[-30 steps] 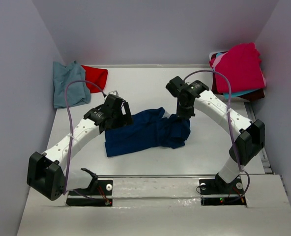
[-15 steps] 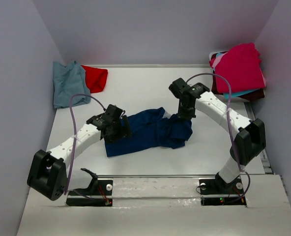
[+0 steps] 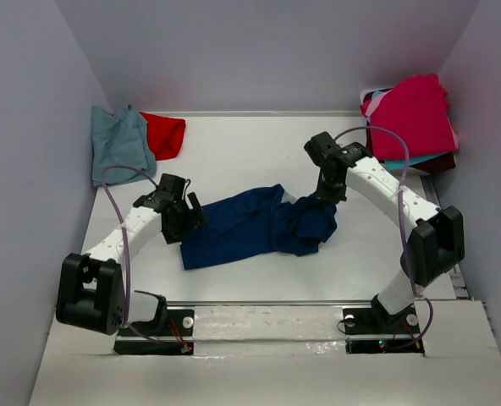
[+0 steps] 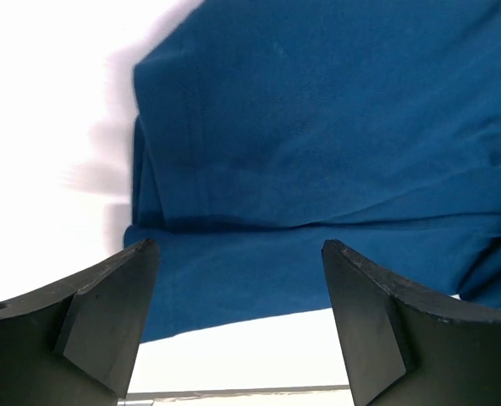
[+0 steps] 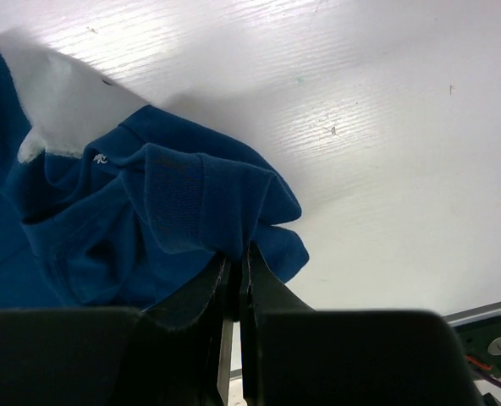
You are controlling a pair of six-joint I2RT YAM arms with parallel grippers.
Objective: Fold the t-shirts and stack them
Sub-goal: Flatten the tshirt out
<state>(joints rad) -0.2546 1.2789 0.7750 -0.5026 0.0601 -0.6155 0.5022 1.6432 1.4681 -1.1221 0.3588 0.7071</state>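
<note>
Navy soft-cloth t-shirt (image 3: 242, 228) lies crumpled on the white table (image 3: 259, 152) in the overhead view. The left gripper (image 3: 185, 222) is at its left edge and the right gripper (image 3: 325, 200) at its bunched right end. A dusty blue-grey tee (image 3: 115, 145) and a red tee (image 3: 164, 134) sit back left, and a magenta-topped heap of tees (image 3: 413, 114) back right.

In the left wrist view the jaws stand wide apart over the shirt's edge, holding nothing.

In the right wrist view the fingers are pinched together on a thick fold of navy cloth. That pinch probably catches several layers, so a lift could drag the whole bundle instead of spreading it.
</note>
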